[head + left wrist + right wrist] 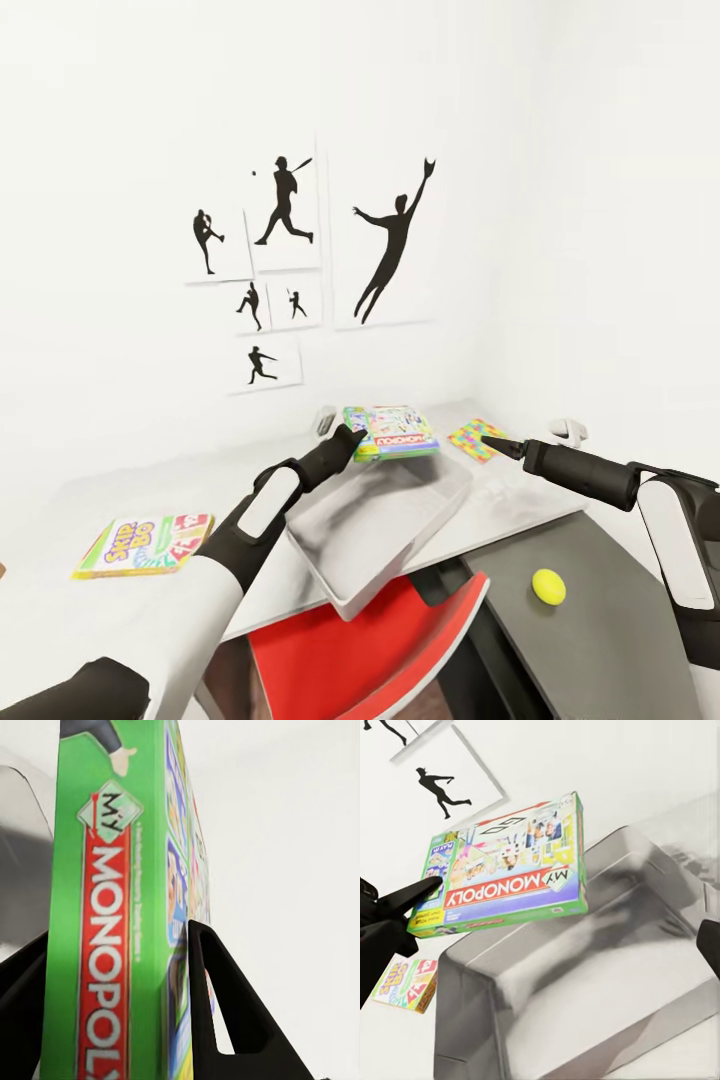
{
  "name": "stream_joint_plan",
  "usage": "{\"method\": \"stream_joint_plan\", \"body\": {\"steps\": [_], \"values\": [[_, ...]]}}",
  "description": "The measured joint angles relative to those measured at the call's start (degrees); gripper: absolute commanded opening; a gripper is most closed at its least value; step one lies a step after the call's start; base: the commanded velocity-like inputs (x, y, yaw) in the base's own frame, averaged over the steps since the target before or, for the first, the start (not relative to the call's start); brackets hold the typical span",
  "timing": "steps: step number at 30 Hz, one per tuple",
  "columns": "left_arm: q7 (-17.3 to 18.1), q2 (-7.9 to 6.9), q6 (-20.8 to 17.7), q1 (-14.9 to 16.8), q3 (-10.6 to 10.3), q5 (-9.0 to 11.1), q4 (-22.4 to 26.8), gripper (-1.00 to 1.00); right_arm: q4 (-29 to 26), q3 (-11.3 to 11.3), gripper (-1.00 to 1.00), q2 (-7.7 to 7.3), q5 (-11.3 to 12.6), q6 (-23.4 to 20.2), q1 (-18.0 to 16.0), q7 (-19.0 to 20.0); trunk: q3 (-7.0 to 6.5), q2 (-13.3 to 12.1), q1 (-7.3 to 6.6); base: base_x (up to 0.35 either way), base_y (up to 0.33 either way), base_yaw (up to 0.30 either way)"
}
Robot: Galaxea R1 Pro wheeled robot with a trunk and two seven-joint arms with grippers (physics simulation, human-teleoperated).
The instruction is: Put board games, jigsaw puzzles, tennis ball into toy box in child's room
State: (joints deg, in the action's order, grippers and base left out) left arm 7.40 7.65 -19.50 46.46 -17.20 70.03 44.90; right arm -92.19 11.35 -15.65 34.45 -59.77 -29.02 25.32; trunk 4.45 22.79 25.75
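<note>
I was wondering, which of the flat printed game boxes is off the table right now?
The green-edged MY MONOPOLY box, shut in the left gripper over the toy box. The Skip-Bo box lies flat on the table.

A red chair (370,650) sits partly hidden under the table (150,620).

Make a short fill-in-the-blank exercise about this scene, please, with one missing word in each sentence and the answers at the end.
1. The left gripper is shut on the ____ box.
2. That box is held above the pale grey ____.
3. The tennis ball lies on the ____ grey wing of the table.
4. The jigsaw puzzle lies beside the tip of the ____ gripper.

Answers: Monopoly; toy box; dark; right
</note>
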Motion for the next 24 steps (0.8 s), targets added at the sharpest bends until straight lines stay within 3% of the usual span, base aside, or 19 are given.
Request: {"method": "stream_joint_plan", "body": {"steps": [3,10,20,24], "values": [[0.04,-0.04,1.17,-0.49,0.17,-0.03,0.04,-1.0,0.0,0.0,1.0,0.0,0.0,0.0,0.0,-0.03,-0.01,0.0,0.0,0.0,0.0,-0.034],[0.38,-0.07,8.03,-2.23,0.02,-0.04,0.28,-1.0,0.0,-0.06,1.0,0.04,-0.05,0.0,0.0,-0.09,-0.03,0.0,0.0,0.0,0.0,-0.012],[0.04,-0.44,11.14,-2.3,0.38,-0.38,0.33,-1.0,0.0,-0.8,1.0,0.08,-0.07,0.0,0.0,-0.13,-0.03,0.0,0.0,0.0,0.0,-0.002],[-0.26,-0.48,12.64,-1.11,0.32,-1.51,-1.51,-1.0,0.0,-1.01,1.0,0.1,-0.08,0.0,0.0,-0.1,-0.03,-0.01,0.0,0.0,0.0,0.0]]}}
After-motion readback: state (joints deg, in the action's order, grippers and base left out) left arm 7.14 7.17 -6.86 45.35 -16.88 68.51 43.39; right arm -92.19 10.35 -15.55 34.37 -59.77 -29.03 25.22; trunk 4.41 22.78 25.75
